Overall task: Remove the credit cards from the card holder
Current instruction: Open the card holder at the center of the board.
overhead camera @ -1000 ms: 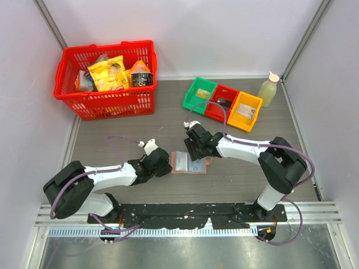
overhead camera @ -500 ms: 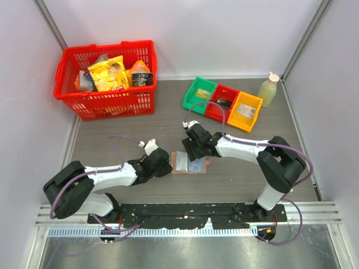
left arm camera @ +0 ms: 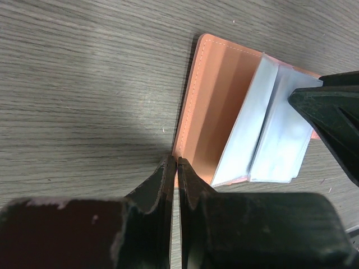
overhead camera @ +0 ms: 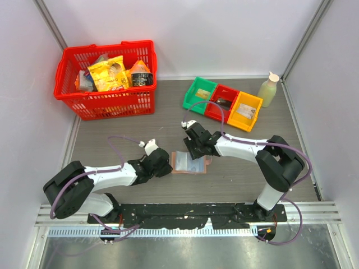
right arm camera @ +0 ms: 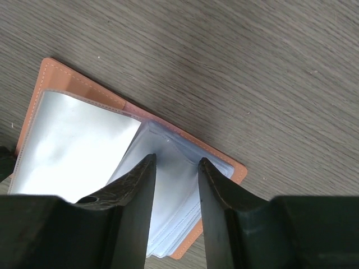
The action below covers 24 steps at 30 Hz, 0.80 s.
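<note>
Grey wood-grain counter (overhead camera: 112, 134) fills the floor of this white-walled booth, and from where I stand the work sits toward its near edge, about midway between the left and right edges. Closest in, the left end effector (left arm camera: 177, 163) is clenched, its tips together right at the near-left corner of the card holder (overhead camera: 189, 162). It looks to be pinning that corner, though I cannot tell whether a sliver of the cover is nipped. The holder lies flat and opened, tan cover down, its clear sleeves fanned upward. The right end effector (right arm camera: 175, 159) hangs released over those sleeves, its fingers apart and straddling them with nothing gripped. The credit cards (right arm camera: 73, 145) show only as pale leaves inside the sleeves, and none lies out on the counter, so I judge the task barely begun: holder opened and steadied, every card yet to be drawn. Bare counter runs to the holder's left, right and front, so there is room to lay cards down, although both wrists crowd the holder itself. Farther back, near the far-right corner, stand the green bin (overhead camera: 199, 94), red bin (overhead camera: 222, 102) and yellow bin (overhead camera: 245, 111) with a bottle (overhead camera: 268, 89) beside them. A red basket (overhead camera: 106, 103) fills the far-left corner, well apart from the work.
</note>
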Each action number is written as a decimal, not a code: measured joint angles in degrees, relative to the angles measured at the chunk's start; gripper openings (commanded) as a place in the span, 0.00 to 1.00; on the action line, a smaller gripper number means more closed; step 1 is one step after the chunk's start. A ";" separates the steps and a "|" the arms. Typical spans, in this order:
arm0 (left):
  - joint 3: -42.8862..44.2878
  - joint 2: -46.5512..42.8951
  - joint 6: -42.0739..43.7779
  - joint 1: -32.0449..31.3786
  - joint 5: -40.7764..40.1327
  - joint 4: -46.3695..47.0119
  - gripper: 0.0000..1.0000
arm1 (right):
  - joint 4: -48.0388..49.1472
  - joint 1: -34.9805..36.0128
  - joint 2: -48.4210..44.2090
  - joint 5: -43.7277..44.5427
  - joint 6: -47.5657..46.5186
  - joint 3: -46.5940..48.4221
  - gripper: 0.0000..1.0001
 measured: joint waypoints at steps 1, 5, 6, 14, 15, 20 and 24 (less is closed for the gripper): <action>0.00 0.00 0.00 0.00 0.00 0.02 0.10 | 0.00 0.00 0.00 -0.15 0.00 0.00 0.36; 0.00 0.00 0.00 0.00 0.00 0.02 0.10 | 0.07 0.00 0.00 -0.42 0.02 0.00 0.26; 0.00 0.00 0.00 0.00 0.00 0.02 0.09 | 0.09 -0.02 -0.04 -0.63 0.15 0.00 0.24; -0.02 0.02 0.00 -0.09 0.11 0.15 0.09 | -0.09 0.00 -0.92 -4.72 1.92 0.00 0.21; -0.02 0.02 0.00 -0.09 0.13 0.15 0.09 | -0.09 0.00 -1.14 -5.57 2.25 0.00 0.22; -0.09 0.02 -0.04 -0.11 0.24 0.28 0.11 | 0.74 0.00 -1.66 -10.14 4.83 0.00 0.32; -0.81 -0.48 -0.28 -0.15 0.33 1.11 0.16 | 2.12 0.00 -1.64 -13.51 6.73 0.00 0.36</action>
